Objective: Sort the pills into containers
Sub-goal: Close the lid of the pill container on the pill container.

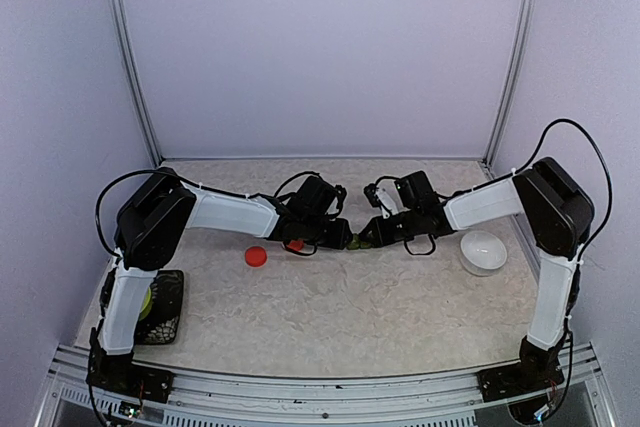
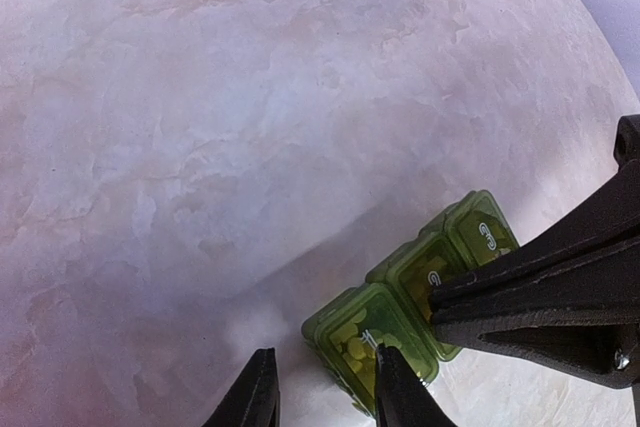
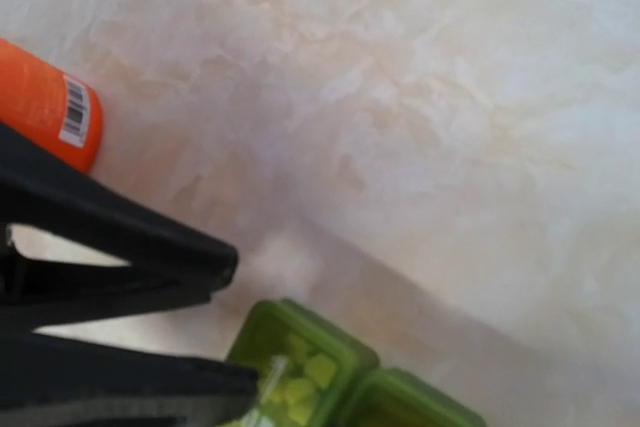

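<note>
A pale marbled table [image 1: 330, 317] sat within lavender walls, and both arms reached in to meet at its middle. At the far left a lime-green bowl [image 1: 148, 299] showed, partly hidden by the left arm. Further in lay a red cap [image 1: 256, 256] and an orange bottle [image 3: 45, 102] with a barcode label. The left gripper [image 2: 323, 359] had its jaws parted, with bare table showing between them. One finger [image 2: 398, 392] overlapped the near end cell of the pill box [image 2: 410, 272]; whether it touched could not be told. The box, three green cells in a row, rested on the table between the two grippers, and pale pills [image 2: 352, 339] showed through the end cell. The right gripper [image 2: 437, 299] was closed, its tips against the middle cell. A white bowl [image 1: 484, 252] stood to the right.
</note>
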`<move>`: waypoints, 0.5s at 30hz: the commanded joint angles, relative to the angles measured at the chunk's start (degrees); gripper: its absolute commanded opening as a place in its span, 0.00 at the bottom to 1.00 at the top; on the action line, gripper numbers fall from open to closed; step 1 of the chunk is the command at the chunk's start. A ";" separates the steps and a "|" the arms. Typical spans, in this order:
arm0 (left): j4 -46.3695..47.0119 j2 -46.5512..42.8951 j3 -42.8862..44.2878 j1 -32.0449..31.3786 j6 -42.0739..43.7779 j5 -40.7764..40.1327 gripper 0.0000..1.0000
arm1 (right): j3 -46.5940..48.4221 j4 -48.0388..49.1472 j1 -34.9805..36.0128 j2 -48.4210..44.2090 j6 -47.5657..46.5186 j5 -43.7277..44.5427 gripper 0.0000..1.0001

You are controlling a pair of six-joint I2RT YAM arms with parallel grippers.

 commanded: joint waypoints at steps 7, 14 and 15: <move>-1.79 1.73 0.01 0.41 0.24 0.21 0.32 | -4.15 -4.12 -1.36 0.97 -0.55 -2.16 0.00; -1.47 -1.51 0.57 1.35 0.66 -0.83 0.36 | 1.22 -4.58 -1.36 -10.69 -1.32 -3.97 0.05; -1.48 -2.22 0.78 1.44 0.74 -0.94 0.38 | 1.72 -5.12 -1.36 -11.85 -1.42 -3.86 0.07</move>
